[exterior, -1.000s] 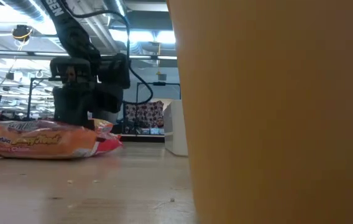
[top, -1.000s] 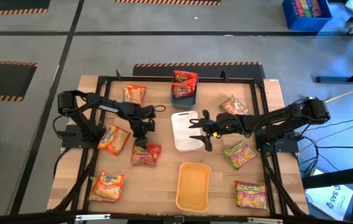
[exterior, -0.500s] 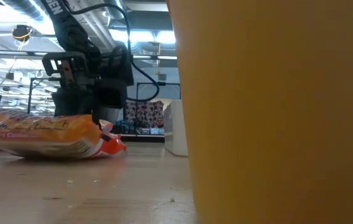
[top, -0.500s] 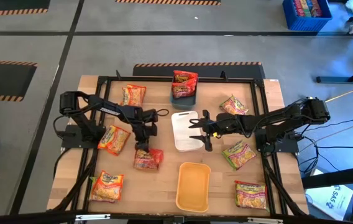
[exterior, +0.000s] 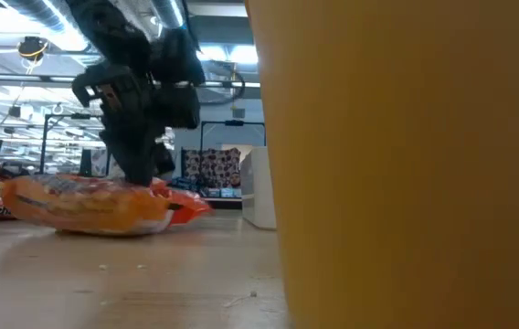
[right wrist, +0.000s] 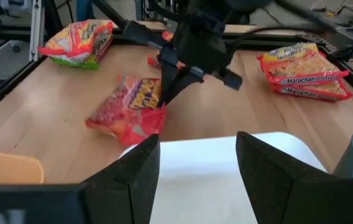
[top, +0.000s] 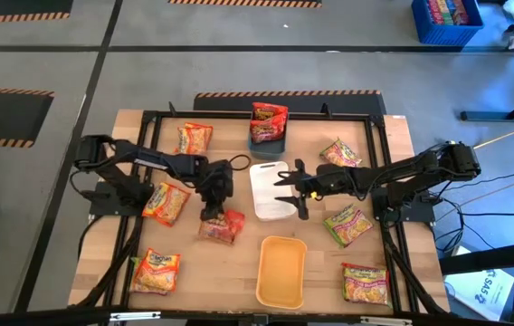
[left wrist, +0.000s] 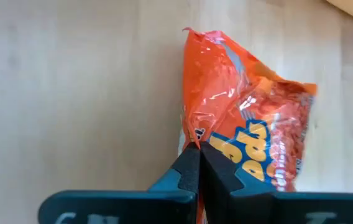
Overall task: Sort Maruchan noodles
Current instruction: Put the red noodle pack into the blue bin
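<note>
My left arm reaches in from the left edge of the surface (top: 239,263), elbow bent, wrist turned down at a slant, and my left pincer (top: 211,215) is pressed tight onto the edge of a red Maruchan packet (top: 222,226), its two fingers (left wrist: 189,167) meeting with only the crinkled plastic between them. From table height the packet (exterior: 95,203) lies low against the wood with the pincer (exterior: 141,174) coming down on its far side. Compared with a second ago, the wrist has swung toward the middle of the surface and the packet has been dragged with it, toward the orange-yellow tray (top: 280,270) at the near edge; half a second ago it lay a little farther left. It now sits between the orange packet (top: 166,202) on my left and that tray, touching neither.

My right arm stretches in from the right side, nearly level, and my right pincer (top: 286,189) hovers spread wide over the white tray (top: 266,201), gripping nothing. Beyond it, at the far edge, the blue-grey tray (top: 267,138) carries a red packet (top: 268,118) standing in it.
</note>
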Tool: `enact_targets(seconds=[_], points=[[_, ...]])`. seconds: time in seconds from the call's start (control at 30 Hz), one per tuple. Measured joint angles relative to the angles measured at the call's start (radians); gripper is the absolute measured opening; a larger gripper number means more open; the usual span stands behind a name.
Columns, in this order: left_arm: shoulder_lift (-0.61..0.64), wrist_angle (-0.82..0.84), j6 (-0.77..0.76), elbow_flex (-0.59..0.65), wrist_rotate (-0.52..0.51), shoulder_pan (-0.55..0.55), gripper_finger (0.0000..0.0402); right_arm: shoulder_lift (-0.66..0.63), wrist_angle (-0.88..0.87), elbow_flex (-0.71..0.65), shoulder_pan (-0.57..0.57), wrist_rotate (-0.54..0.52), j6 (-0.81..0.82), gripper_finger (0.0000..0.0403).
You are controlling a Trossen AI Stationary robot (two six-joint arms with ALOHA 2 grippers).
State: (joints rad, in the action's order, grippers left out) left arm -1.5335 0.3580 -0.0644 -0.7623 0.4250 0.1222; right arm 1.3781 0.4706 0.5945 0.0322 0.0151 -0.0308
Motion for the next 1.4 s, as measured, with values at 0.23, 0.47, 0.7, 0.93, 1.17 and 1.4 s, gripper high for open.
enact_targets(seconds=[0.23, 0.47, 0.7, 0.93, 1.17, 1.4], points=[[0.131, 0.029, -0.035, -0.002, -0.235, -0.057, 0.0, 0.0, 0.061, 0.0, 0.0, 0.0, 0.055, 0.0198], [0.25, 0.021, -0.037, -0.002, -0.432, -0.108, 0.0, 0.0, 0.087, 0.0, 0.0, -0.075, 0.16, 0.0271], [0.336, 0.008, -0.037, -0.002, -0.532, -0.139, 0.0, 0.001, 0.097, 0.0, 0.0, -0.104, 0.192, 0.0325], [0.416, -0.015, -0.029, -0.002, -0.622, -0.167, 0.0, 0.001, 0.114, 0.0, 0.0, -0.153, 0.204, 0.032], [0.461, -0.139, 0.023, -0.003, -0.731, -0.183, 0.0, 0.089, 0.225, 0.013, 0.0, -0.162, 0.21, 0.0308], [0.464, -0.251, 0.077, -0.004, -0.738, -0.182, 0.0, 0.226, 0.226, 0.116, 0.0, -0.154, 0.208, 0.0307]])
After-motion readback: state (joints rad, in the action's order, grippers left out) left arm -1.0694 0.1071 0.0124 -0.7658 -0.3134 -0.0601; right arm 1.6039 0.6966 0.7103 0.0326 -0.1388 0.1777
